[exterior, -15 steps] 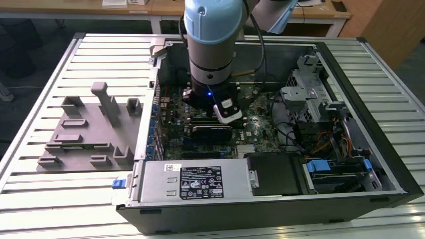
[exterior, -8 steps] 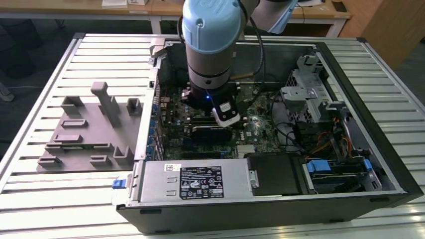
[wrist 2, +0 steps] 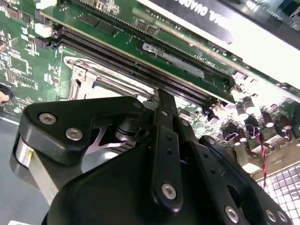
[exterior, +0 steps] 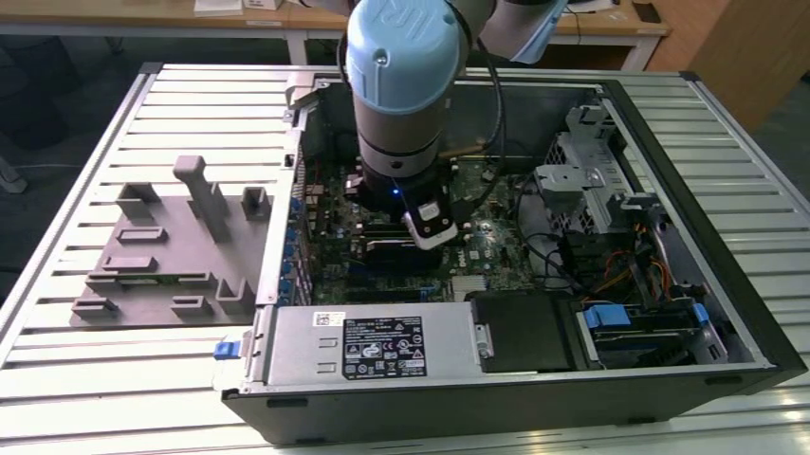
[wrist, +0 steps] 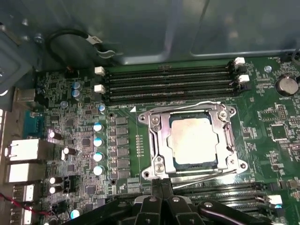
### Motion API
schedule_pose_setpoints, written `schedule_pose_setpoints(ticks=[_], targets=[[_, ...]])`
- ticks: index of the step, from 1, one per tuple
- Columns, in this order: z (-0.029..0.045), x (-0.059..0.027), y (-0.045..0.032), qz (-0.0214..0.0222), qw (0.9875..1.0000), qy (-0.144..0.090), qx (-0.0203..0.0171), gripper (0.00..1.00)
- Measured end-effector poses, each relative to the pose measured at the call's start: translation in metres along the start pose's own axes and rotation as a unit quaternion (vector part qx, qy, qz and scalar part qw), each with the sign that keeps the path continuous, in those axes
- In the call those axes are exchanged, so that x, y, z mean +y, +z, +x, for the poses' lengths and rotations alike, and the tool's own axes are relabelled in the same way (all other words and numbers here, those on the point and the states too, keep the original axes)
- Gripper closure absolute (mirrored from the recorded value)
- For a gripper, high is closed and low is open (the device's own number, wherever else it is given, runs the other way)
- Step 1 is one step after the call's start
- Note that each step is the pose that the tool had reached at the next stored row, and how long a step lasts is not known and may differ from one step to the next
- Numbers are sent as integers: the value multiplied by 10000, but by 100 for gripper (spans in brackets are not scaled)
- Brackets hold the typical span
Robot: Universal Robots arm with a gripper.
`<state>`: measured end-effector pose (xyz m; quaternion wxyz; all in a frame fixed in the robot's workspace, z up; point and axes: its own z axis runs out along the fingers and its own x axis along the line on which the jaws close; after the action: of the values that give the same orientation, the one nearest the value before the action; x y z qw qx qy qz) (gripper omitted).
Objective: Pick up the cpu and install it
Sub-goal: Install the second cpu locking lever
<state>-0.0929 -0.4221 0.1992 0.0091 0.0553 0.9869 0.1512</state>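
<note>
First wrist view puts the cpu [wrist: 193,140] flat in its socket, its silvery top squared up inside the metal socket frame [wrist: 157,140] on the green motherboard [wrist: 262,122]. A thin dark rim shows evenly along the chip's edges, and the frame's bright bars and thin wire lever hem it in on all sides. Beyond the frame on one side run the long black memory slots [wrist: 168,84] with white clips at their ends; on another side stands a row of small round capacitors [wrist: 98,148].

My gripper [wrist: 161,187] hangs just beside the frame's near edge, apart from the chip and holding nothing. The black fingers [wrist: 165,199] meet in a narrow point with no gap visible between them, so I read them as closed. In the second wrist view the black linkage of my gripper [wrist 2: 161,101] rises to a single tip just over the frame's silver corner [wrist 2: 86,77], with memory slots running just past it.

From the exterior view, my arm [exterior: 402,95] reaches straight down into the open computer case [exterior: 708,313], walled in by the case sides, the power supply [exterior: 367,346] and the drive cage [exterior: 576,180]. A grey fixture tray [exterior: 165,256] lies on the slatted table [exterior: 76,360] at the exterior view's left, well apart.
</note>
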Motion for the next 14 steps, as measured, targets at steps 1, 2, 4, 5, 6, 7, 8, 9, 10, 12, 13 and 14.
schedule_pose_setpoints(ticks=[1, 2, 4, 5, 6, 7, 8, 9, 10, 12, 13, 14], targets=[[3, -5, 9, -27, 10000, 1, 3, 89], [8, -10, 19, -46, 10000, 2, 5, 89], [25, -19, 35, -70, 10000, 2, 8, 89], [35, -22, 43, -79, 10000, 2, 8, 89], [44, -25, 48, -87, 10000, 3, 9, 89], [52, -28, 52, -97, 10000, 3, 11, 89], [61, -31, 57, -112, 9999, 4, 13, 89], [71, -33, 62, -133, 9999, 4, 15, 89], [82, -36, 66, -162, 9999, 6, 18, 89], [92, -40, 74, -239, 9997, 7, 26, 89], [94, -41, 78, -274, 9996, 9, 30, 89], [95, -42, 82, -300, 9995, 11, 33, 89]])
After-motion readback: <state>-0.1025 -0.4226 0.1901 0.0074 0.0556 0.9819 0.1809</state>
